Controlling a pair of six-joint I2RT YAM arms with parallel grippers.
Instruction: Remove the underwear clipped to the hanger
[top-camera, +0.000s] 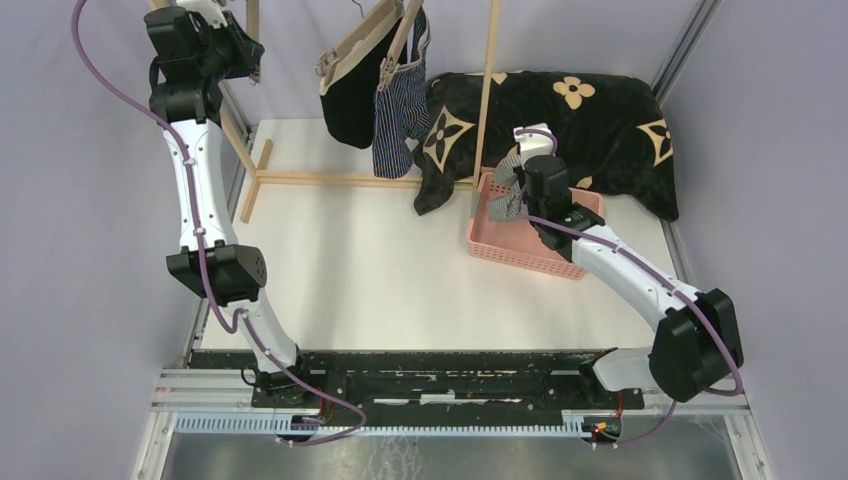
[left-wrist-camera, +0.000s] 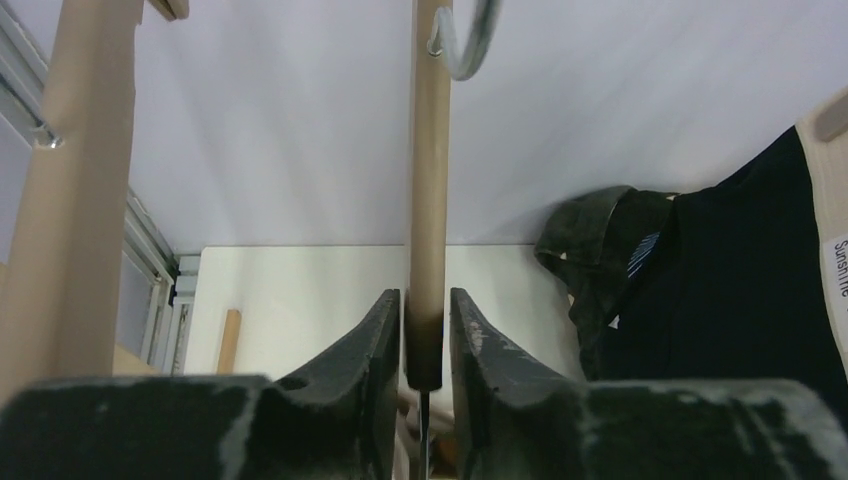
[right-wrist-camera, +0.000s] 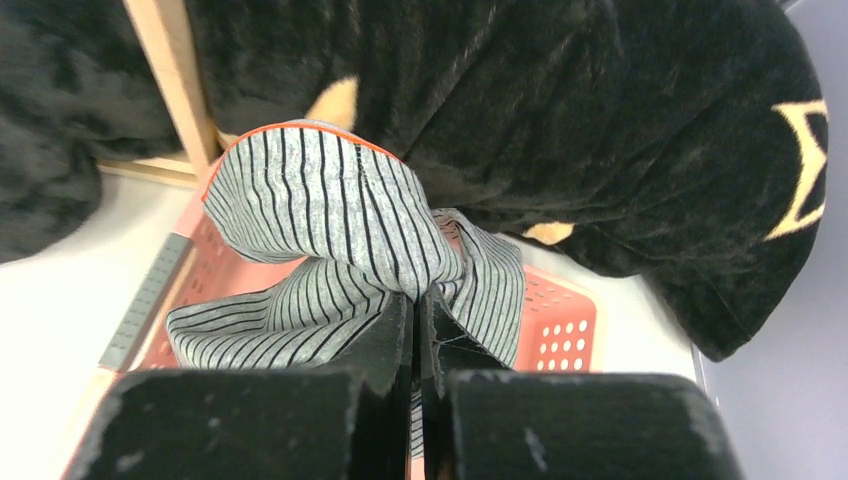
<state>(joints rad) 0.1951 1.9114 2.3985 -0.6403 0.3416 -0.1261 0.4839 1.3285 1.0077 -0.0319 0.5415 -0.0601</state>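
R tool (right-wrist-camera: 418, 305) is pressed tight, pinching the grey-white striped shorts (right-wrist-camera: 320, 200). They bunch up just past its tips, over the pink basket (right-wrist-camera: 560, 320) on the right of the surface (top-camera: 350, 260). Black shorts (top-camera: 350, 100) & navy striped shorts (top-camera: 395, 135) hang clipped on the hanger (top-camera: 362, 40) far back, well apart from it. L tool (left-wrist-camera: 425, 320) has a finger each side of the wooden rail (left-wrist-camera: 430, 180); can't tell if it squeezes.

hanger (top-camera: 355, 40) top cut by frame edge; striped underwear (right-wrist-camera: 290, 190) lower part hidden behind right gripper (right-wrist-camera: 416, 300).
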